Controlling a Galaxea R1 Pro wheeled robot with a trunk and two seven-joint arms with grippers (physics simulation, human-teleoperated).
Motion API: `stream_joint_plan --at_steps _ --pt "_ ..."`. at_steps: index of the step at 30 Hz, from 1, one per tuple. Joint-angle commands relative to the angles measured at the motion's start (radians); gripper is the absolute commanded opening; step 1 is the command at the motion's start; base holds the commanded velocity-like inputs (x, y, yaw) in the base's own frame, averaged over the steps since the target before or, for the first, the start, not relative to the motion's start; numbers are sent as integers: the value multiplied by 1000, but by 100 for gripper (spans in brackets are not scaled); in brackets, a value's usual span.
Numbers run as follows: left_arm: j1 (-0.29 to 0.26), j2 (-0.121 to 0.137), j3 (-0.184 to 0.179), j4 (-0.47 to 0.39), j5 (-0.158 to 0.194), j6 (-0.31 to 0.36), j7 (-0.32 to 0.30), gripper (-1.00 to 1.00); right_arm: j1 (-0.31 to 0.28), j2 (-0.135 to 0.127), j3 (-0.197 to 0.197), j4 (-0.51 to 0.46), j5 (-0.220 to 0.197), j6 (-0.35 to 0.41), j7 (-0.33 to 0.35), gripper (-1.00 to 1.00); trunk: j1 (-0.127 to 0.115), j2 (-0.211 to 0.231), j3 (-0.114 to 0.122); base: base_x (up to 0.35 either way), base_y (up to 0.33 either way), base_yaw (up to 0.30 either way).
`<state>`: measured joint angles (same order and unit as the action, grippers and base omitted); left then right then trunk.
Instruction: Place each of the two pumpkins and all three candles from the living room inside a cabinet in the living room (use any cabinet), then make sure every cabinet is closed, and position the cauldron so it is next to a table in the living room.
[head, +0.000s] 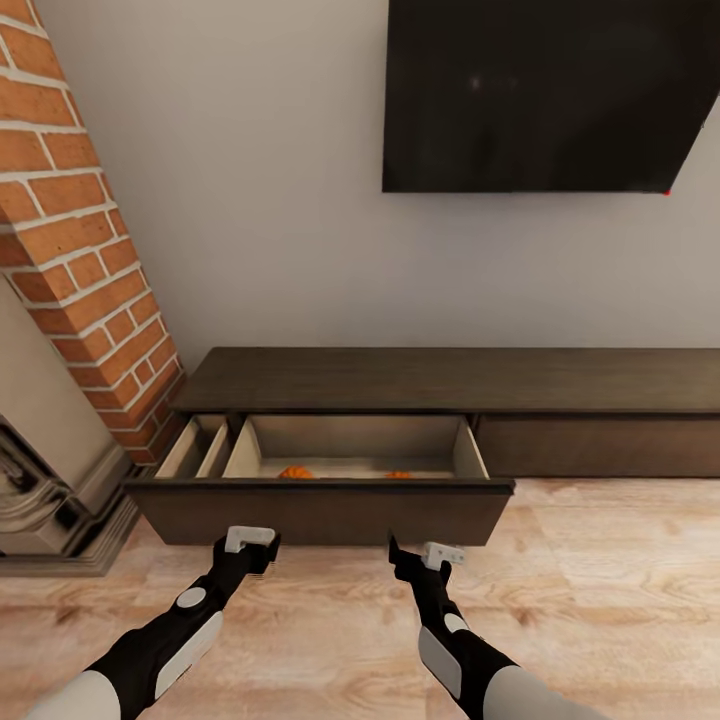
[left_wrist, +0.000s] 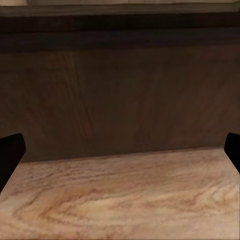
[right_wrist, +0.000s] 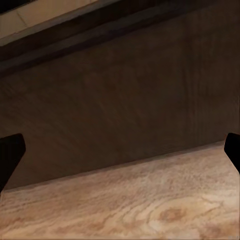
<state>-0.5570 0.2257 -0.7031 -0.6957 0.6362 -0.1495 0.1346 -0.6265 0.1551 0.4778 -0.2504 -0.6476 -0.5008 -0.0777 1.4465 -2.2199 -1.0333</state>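
Left gripper (head: 250, 541): fingers spread wide apart, their dark tips at opposite edges of the left wrist view (left_wrist: 11, 155), nothing between them; directly ahead of the fingers stands the dark brown wooden front panel of the open drawer (head: 325, 510), with pale wood-grain plank floor (head: 600, 570) under them. Right gripper (head: 428, 553): fingers likewise apart and empty, tips at the borders of the right wrist view (right_wrist: 11, 157); the same panel (right_wrist: 125, 100) lies ahead, seen at a slant, so this gripper is rolled relative to the drawer.

Arm pose: both black-and-white forearms reach forward and low, converging slightly toward the drawer front; both grippers sit just short of the panel, contact cannot be confirmed.

Beyond the fingers, past the panel: the pale beige drawer interior holds two small bright orange ribbed pumpkins, one (head: 295, 472) ahead of the left fingers' inner side, one (head: 398, 474) ahead of the right fingers; only their tops clear the panel edge, stem direction cannot be told. Dividers section off narrow compartments at the drawer's left end.

The long low dark brown cabinet (head: 560, 380) runs with its long axis across the view along the grey wall; its right-hand front is shut. Outward: a red brick column (head: 80, 240) to the left; a black wall-mounted screen (head: 540, 90) above.
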Motion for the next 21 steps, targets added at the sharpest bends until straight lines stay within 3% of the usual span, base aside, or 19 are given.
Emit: stream_joint_plan --at_steps 1,21 --pt "-1 1 -8 -1 8 -5 8 100 -1 0 8 0 -3 -3 -8 100 0 0 -1 262 99 0" --pt "-1 0 -9 -1 7 -5 9 100 -1 -1 8 0 -3 -2 -8 100 0 0 -1 180 30 0"
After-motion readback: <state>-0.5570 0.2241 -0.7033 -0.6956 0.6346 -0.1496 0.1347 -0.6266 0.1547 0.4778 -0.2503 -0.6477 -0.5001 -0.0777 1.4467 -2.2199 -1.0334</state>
